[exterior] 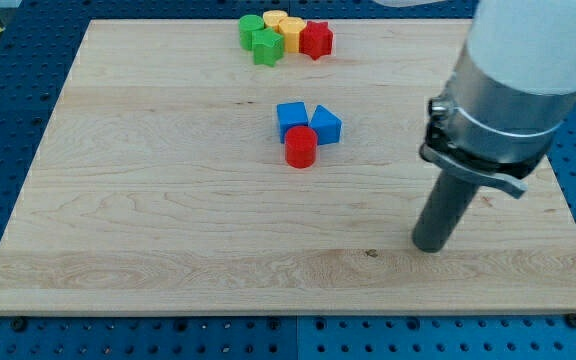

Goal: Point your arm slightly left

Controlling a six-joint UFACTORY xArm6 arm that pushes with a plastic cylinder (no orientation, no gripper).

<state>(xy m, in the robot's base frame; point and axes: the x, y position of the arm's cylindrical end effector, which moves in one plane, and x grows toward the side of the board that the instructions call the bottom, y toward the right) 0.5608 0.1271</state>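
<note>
My tip rests on the wooden board at the view's lower right, below the large white and grey arm body. It touches no block. A red cylinder stands near the board's middle, touching a blue cube and a second blue block above it. This cluster lies well to the left of my tip and above it. At the view's top a second cluster holds two green blocks, two yellow blocks and a red star-shaped block.
The board lies on a blue perforated table. The board's right edge is well to the right of my tip, partly hidden by the arm. A small dark knot marks the wood left of the tip.
</note>
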